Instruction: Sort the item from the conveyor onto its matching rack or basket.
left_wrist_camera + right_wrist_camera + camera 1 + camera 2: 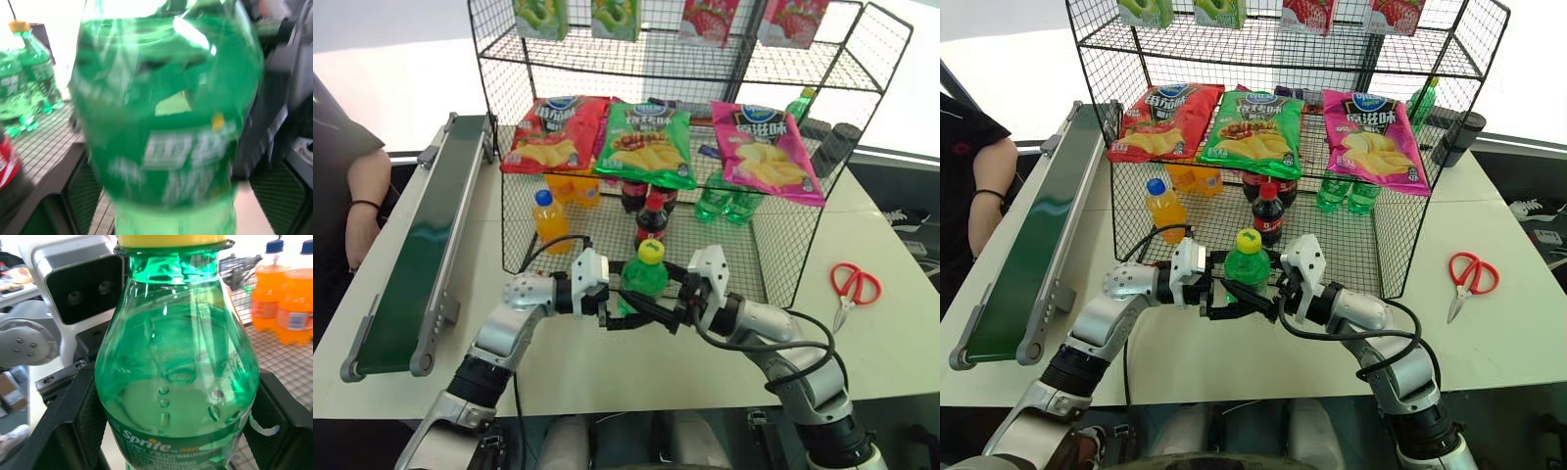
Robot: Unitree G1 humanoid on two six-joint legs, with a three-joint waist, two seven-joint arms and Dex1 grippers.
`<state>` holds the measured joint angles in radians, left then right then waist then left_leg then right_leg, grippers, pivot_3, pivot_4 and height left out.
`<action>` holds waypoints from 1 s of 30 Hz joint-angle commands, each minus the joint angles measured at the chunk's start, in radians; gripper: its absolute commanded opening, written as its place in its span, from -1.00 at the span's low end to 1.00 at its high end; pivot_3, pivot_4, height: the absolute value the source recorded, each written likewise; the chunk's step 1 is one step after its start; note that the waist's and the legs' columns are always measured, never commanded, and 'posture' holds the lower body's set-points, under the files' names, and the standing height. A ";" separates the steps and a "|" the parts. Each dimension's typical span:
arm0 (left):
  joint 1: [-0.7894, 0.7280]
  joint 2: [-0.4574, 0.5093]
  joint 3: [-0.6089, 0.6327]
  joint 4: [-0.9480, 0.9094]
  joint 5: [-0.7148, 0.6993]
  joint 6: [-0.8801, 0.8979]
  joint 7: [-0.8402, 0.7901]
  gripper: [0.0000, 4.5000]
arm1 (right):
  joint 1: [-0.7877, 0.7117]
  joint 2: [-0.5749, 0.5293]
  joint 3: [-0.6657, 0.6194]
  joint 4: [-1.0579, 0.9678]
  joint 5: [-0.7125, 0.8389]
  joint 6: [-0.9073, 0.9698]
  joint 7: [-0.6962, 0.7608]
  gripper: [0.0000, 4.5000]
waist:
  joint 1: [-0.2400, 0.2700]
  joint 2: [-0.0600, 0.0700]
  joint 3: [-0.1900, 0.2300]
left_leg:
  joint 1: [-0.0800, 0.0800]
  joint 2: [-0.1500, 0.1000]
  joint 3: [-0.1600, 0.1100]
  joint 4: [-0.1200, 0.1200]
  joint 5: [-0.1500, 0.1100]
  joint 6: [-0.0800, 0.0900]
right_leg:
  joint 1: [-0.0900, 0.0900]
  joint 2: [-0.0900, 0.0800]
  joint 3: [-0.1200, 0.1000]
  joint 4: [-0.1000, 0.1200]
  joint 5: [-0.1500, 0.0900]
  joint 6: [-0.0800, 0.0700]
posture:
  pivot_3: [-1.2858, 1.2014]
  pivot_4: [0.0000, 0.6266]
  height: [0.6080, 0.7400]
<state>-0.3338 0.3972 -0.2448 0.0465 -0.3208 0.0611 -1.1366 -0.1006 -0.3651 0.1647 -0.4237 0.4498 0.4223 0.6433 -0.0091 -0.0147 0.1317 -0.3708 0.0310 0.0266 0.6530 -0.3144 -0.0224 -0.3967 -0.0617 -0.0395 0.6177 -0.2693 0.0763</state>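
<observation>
The item, a clear-green soda bottle (645, 278) with a yellow cap, hangs upright just in front of the black wire rack (789, 257), between my two grippers. From the right, my right gripper (670, 306) is shut on the bottle, its pads (80, 423) pressing both flanks just above the label. My left gripper (619, 309) reaches in from the left, and its fingers (274, 188) stand open around the bottle's lower body (166, 147), with a gap on one side. The dark-green conveyor (421, 255) runs along the table's left side with nothing on its belt.
The rack's bottom basket holds orange-drink bottles (551, 221), cola bottles (651, 221) and green bottles (724, 202). Chip bags (646, 145) lie on the tier above. Red scissors (853, 286) lie on the table at the right. A person's arm (360, 201) is beyond the conveyor.
</observation>
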 commanded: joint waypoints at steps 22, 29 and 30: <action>0.151 0.050 0.103 -0.213 -0.035 0.036 0.115 0.98 | -0.089 0.106 -0.319 0.489 -0.264 -0.418 -0.390 0.41 | 0.015 0.005 0.001 | 0.002 0.001 0.002 0.000 0.000 0.000 | 0.000 0.000 0.003 0.002 0.000 0.000 | 0.03 -0.52 1.00; 0.139 0.035 0.093 -0.224 -0.034 0.046 0.128 0.98 | -0.193 0.130 -0.354 0.658 -0.258 -0.472 -0.417 0.41 | 0.016 0.006 0.001 | 0.002 0.001 0.002 0.000 0.000 0.000 | 0.000 0.000 0.003 0.002 0.000 0.000 | 0.03 -0.52 1.00; 0.138 0.034 0.093 -0.224 -0.034 0.048 0.128 0.98 | -0.199 0.132 -0.356 0.668 -0.257 -0.477 -0.418 0.41 | 0.016 0.006 0.001 | 0.002 0.001 0.002 0.000 0.000 0.000 | 0.000 0.000 0.003 0.002 0.000 0.000 | 0.03 -0.52 1.00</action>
<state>-0.1758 0.4318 -0.1476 -0.1329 -0.3406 0.1057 -1.0150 -0.2658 -0.2348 -0.1697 0.2582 0.1767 -0.0075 0.2298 0.0066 -0.0088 0.1327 -0.3693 0.0319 0.0291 0.6529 -0.3142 -0.0227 -0.3967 -0.0622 -0.0362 0.6192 -0.2694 0.0763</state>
